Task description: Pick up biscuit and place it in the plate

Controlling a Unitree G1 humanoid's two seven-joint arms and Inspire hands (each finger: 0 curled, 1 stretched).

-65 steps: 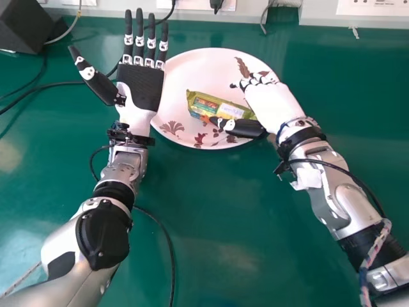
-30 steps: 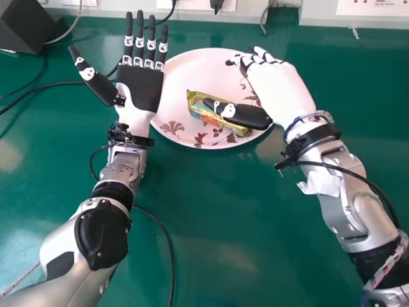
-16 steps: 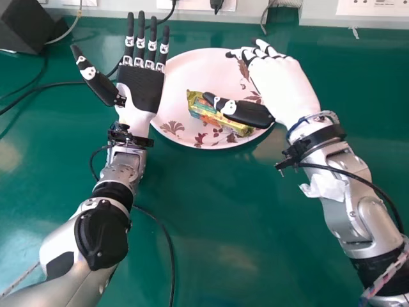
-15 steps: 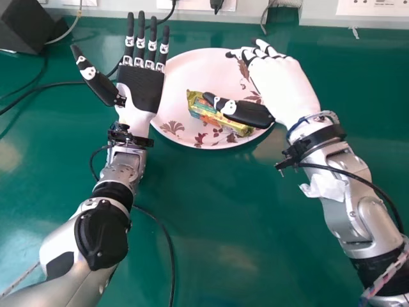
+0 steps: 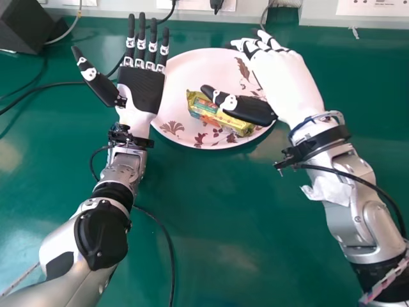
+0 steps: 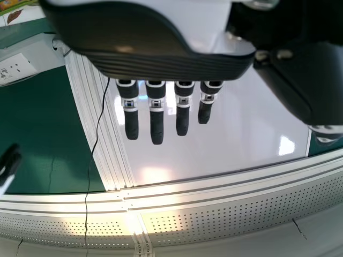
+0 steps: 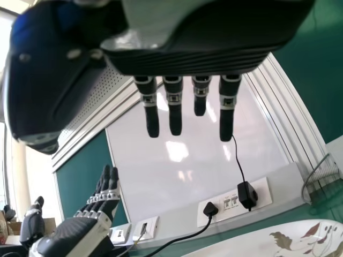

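You're holding your left hand (image 5: 139,93) and right hand (image 5: 284,83) wide open, fingers (image 5: 140,52) straight, gripping nothing; the biscuit (image 5: 216,118) is lying on the plate (image 5: 185,80).

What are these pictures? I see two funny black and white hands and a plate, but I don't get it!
Those are a robot's hands, made a bit like yours, with fingers and thumbs. One picture comes from a camera on its head, looking down. The other two come from cameras at its wrists, each close to its own hand.

On the green table lies a pink plate with leafy patterns. On it is a biscuit in a yellow wrapper. The left hand is open beside the plate. The right hand is open too, with its thumb over the biscuit. I can't tell if they touch, but nothing looks held.
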